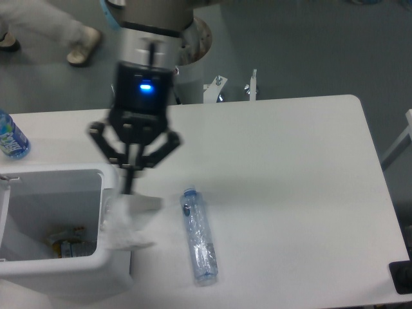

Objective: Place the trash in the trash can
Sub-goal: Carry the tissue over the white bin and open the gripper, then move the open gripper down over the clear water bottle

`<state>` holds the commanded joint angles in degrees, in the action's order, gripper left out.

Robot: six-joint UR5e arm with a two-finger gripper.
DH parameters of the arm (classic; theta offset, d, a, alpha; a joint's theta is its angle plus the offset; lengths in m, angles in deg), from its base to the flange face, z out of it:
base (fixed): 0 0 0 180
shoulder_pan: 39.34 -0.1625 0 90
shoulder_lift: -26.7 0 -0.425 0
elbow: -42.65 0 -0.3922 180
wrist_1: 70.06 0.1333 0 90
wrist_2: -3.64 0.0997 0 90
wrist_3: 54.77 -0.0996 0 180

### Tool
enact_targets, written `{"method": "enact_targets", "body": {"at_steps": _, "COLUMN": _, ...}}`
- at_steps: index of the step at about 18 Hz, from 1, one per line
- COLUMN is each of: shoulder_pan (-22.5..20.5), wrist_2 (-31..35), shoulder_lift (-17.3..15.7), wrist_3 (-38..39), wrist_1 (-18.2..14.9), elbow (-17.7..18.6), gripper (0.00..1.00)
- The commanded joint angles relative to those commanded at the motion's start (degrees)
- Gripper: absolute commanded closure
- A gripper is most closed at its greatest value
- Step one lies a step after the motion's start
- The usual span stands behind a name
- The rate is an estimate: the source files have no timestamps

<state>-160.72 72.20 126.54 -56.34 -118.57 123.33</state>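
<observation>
gripper (131,183): motion-blurred; fingertips run together, gap unreadable
wrapper (127,222): smeared pale mass at bin rim; cannot tell if gripped or resting
trash can (103,257): left and bottom cut by frame edge; contents too dim to identify
water bottle (9,138): cut by left edge
arm (158,26): upper part cut by top edge
</observation>
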Motion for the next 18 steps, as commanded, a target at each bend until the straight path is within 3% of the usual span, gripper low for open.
{"method": "enact_targets", "body": {"at_steps": 1, "shoulder_pan": 0.5, "wrist_2": 0.0, "shoulder_lift": 0.0, "wrist_3": 0.0, "wrist_1": 0.0, "elbow": 0.3, "gripper": 0.57}}
{"method": "enact_targets", "body": {"at_steps": 3, "shoulder_pan": 1.5, "wrist_2": -0.3, "shoulder_lift": 0.3, "wrist_3": 0.3, "wrist_1": 0.0, "elbow": 0.4, "gripper": 0.00}}
{"method": "enact_targets", "body": {"at_steps": 9, "shoulder_pan": 0.7, "wrist_2": -0.5, "shoulder_lift": 0.2, "wrist_3": 2.6, "wrist_1": -0.1, "elbow": 0.9, "gripper": 0.00}}
{"method": "enact_targets", "body": {"at_steps": 13, "shoulder_pan": -7.3, "wrist_2": -0.5, "shoulder_lift": 0.6, "wrist_3": 4.0, "wrist_1": -0.1, "elbow": 1.4, "gripper": 0.00}}
{"method": "enact_targets", "body": {"at_steps": 18, "shoulder_pan": -14.6, "wrist_2": -0.3, "shoulder_lift": 5.1, "wrist_3": 0.6, "wrist_1": -0.2, "elbow": 1.1, "gripper": 0.00}}
